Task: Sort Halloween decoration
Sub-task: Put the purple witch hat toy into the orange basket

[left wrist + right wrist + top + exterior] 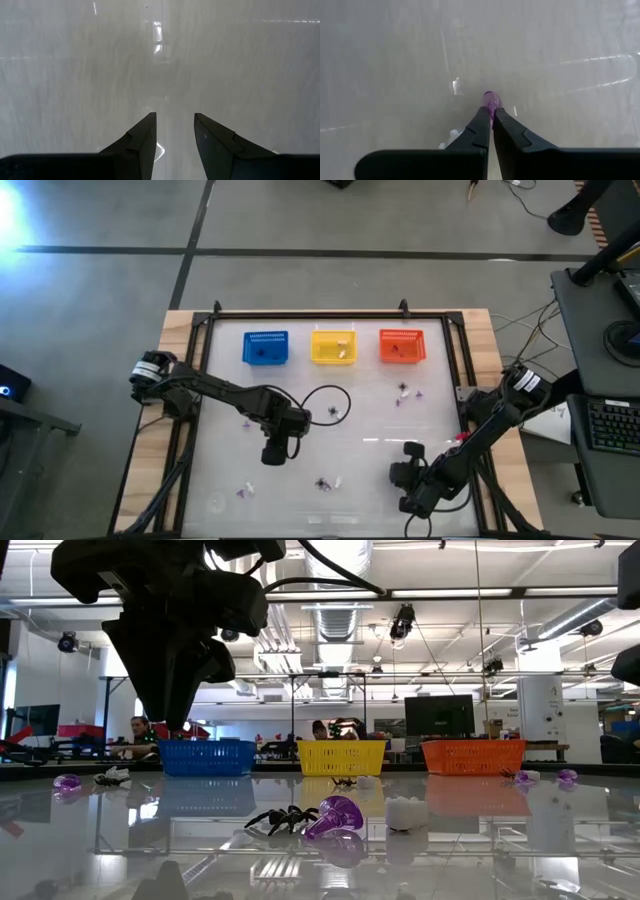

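Note:
The Halloween decoration lies scattered on the glossy white table. A black spider, a purple piece and a whitish piece lie near the front. My right gripper is near the table's front right, pointing steeply down, shut on another small purple piece. A whitish piece lies beside one of its fingers. My left gripper hangs open over bare table left of centre, with nothing between its fingers. My right gripper pinches the small purple piece between its two fingertips. The piece's far end pokes out beyond them. The fingers come slanting down from above. Whether the piece rests on the table or is lifted clear, I cannot tell.
A blue basket, a yellow basket and an orange basket stand in a row at the far edge. More trinkets lie at the right and the front left. A black cable loop on my left arm hangs above mid-table.

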Motion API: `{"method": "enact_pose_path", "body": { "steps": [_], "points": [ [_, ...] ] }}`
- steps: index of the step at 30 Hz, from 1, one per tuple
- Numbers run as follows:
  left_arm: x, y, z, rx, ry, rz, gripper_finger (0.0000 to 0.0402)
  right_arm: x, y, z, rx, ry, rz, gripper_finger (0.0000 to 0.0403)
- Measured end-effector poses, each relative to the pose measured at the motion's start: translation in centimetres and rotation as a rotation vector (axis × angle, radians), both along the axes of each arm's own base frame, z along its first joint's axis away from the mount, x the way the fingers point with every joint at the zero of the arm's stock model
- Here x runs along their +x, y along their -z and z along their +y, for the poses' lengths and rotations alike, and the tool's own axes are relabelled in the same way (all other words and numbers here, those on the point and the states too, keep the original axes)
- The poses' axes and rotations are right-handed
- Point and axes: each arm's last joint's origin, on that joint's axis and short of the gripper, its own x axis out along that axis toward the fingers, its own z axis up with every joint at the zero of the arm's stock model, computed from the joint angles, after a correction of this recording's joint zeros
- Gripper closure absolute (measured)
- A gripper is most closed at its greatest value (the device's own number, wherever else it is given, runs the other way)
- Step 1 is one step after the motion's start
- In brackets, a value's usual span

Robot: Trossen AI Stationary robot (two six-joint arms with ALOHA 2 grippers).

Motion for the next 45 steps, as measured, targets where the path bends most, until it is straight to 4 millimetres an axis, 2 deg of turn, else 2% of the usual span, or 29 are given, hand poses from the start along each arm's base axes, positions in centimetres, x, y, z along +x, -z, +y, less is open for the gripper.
{"method": "enact_pose_path", "body": {
  "steps": [10, 19, 24, 28, 37, 45],
  "points": [
    [0.0, 0.0, 0.0, 0.000, 0.000, 0.000, 0.0287, 0.0, -0.7, -0.1, -0.007, 0.012, -0.026, 0.0394],
    [0.0, 0.0, 0.0, 0.000, 0.000, -0.001, 0.0287, -0.1, -2.7, -1.5, -0.077, 0.214, -0.199, 0.0394],
    [0.0, 0.0, 0.0, 0.002, 0.003, -0.001, 0.0287, 0.5, -3.4, -2.7, -0.121, 0.278, -0.262, 0.0394],
    [0.0, 0.0, 0.0, 0.004, 0.003, -0.002, 0.0287, 1.5, -3.7, -4.2, -0.152, 0.330, -0.270, 0.0394],
    [-0.4, 0.1, 0.1, 0.015, 0.014, 0.039, 0.0287, 2.7, -3.9, -8.5, -0.270, 0.442, -0.173, 0.0394],
    [-0.5, 0.1, 0.0, 0.023, 0.059, 0.042, 0.0287, 3.1, -6.5, -11.9, -0.280, 0.463, -0.187, 0.0394]
  ]
}}
